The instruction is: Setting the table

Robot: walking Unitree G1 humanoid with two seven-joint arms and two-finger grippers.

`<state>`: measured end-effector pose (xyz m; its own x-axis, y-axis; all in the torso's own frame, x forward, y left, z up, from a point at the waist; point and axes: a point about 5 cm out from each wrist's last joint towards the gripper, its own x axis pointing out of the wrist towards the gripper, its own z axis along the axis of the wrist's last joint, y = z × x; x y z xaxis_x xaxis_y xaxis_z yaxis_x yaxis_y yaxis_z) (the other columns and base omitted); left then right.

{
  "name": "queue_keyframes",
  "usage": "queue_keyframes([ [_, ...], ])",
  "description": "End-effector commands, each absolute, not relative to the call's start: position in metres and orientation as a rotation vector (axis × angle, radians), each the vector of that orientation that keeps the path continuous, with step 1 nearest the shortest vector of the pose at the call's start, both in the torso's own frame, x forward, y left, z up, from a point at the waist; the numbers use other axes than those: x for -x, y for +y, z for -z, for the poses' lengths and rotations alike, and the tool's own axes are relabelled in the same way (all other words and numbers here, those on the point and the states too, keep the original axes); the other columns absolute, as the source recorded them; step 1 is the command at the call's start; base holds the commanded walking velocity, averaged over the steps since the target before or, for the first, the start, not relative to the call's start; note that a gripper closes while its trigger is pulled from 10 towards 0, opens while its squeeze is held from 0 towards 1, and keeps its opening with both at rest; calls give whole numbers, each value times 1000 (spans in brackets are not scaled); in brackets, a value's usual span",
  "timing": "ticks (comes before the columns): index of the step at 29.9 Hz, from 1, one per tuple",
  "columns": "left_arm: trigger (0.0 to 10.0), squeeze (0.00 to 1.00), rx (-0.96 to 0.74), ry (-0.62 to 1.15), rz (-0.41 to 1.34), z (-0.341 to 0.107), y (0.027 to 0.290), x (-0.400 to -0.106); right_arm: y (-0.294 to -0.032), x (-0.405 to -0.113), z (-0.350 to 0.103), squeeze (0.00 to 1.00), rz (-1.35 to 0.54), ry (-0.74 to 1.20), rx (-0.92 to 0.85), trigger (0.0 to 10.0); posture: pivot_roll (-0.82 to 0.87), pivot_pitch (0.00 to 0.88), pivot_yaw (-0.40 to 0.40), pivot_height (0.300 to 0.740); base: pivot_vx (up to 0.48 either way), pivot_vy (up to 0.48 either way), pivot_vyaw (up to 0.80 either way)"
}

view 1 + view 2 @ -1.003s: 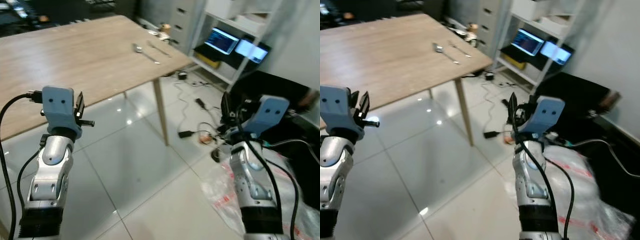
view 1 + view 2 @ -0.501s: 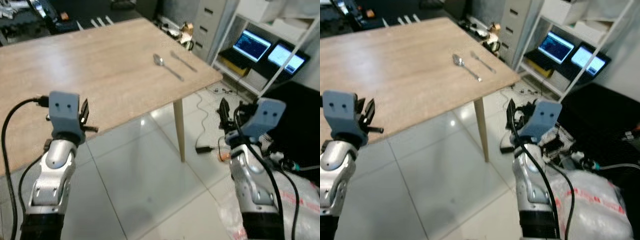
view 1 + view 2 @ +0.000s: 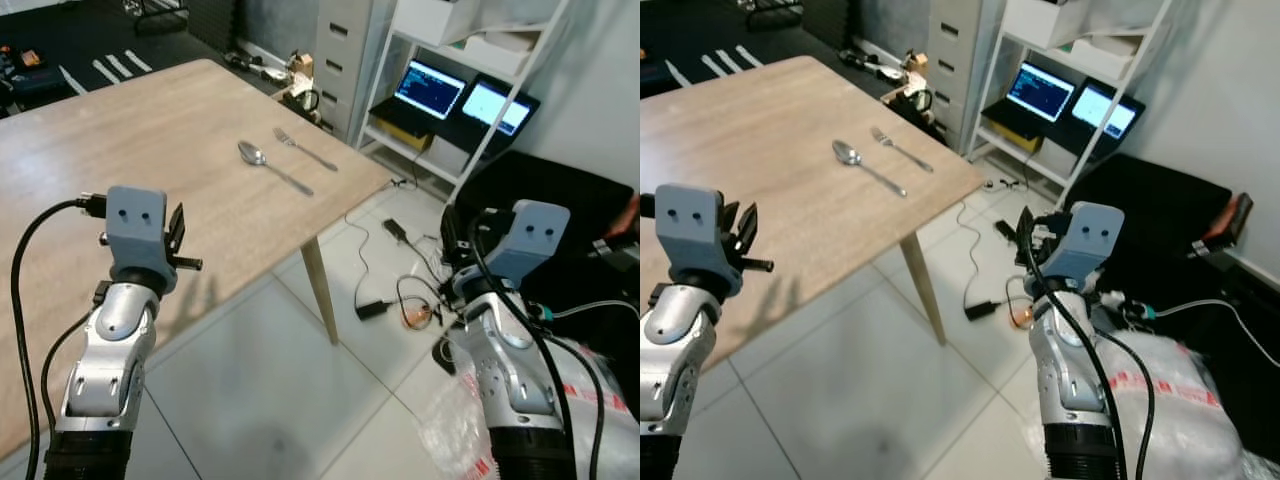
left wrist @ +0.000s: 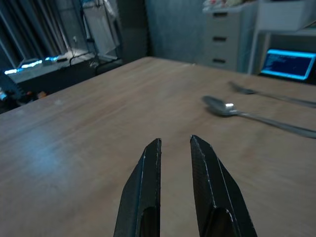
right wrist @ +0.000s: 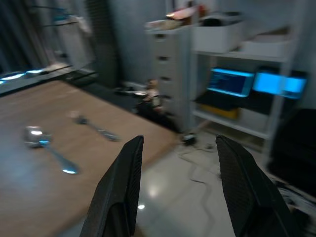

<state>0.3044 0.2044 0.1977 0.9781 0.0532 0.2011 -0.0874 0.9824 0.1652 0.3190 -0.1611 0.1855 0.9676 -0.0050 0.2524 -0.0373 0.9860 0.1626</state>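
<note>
A silver spoon (image 3: pixel 272 168) and a fork (image 3: pixel 305 150) lie side by side near the far right corner of the wooden table (image 3: pixel 150 140). They also appear in the left wrist view as the spoon (image 4: pixel 232 109) and fork (image 4: pixel 266 93). My left gripper (image 3: pixel 180 236) is raised over the table's near edge, well short of the cutlery. Its fingers (image 4: pixel 148 173) stand almost together with nothing between them. Off the table's right side, above the floor, my right gripper (image 3: pixel 450 225) is open and empty, its fingers (image 5: pixel 123 187) spread wide.
A white shelf with two lit screens (image 3: pixel 440 85) and a grey drawer unit (image 3: pixel 345 40) stand behind the table corner. Cables (image 3: pixel 390 290) trail on the tiled floor beside the table leg (image 3: pixel 320 290). At the right lie a plastic bag (image 3: pixel 590 400) and a black seat (image 3: pixel 560 190).
The whole view has swung, so the camera moved. Spoon and fork keep their place on the table. Both arms stay raised as before.
</note>
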Motion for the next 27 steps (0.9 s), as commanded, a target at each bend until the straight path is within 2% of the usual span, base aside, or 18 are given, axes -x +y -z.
queue_keyframes([
  [1, 10000, 0, -179, -170, -75, -192, 204, -303, -152, -318, -187, 0, -96, -242, -161, 10000, -2, 56, 26, 740, 480, 0, 0],
  [3, 10000, 0, -181, -170, -75, -191, 204, -303, -149, -318, -187, 0, -124, -240, -162, 10000, -2, 56, 26, 740, 480, 0, 0],
  [4, 10000, 0, -182, -170, -76, -191, 204, -302, -138, -316, -189, 0, -212, -239, -153, 10000, 3, 50, 24, 740, 480, 0, 0],
  [9, 10000, 0, -180, -169, -77, -190, 202, -301, -121, -312, -194, 0, -361, -236, -132, 10000, 6, 48, 21, 740, 480, 0, 0],
  [20, 10000, 0, -193, -164, -64, -187, 197, -297, -109, -308, -203, 0, -496, -240, -30, 10000, 10, 48, 21, 740, 480, 0, 0],
  [23, 10000, 0, -191, -167, -63, -188, 197, -295, -108, -308, -204, 0, -513, -234, -7, 10000, 13, 52, 24, 740, 321, 0, 0],
  [27, 10000, 0, -184, -136, -28, -183, 194, -288, -105, -305, -205, 0, -565, -210, 12, 10000, 17, 55, 25, 740, 0, 0, 0],
])
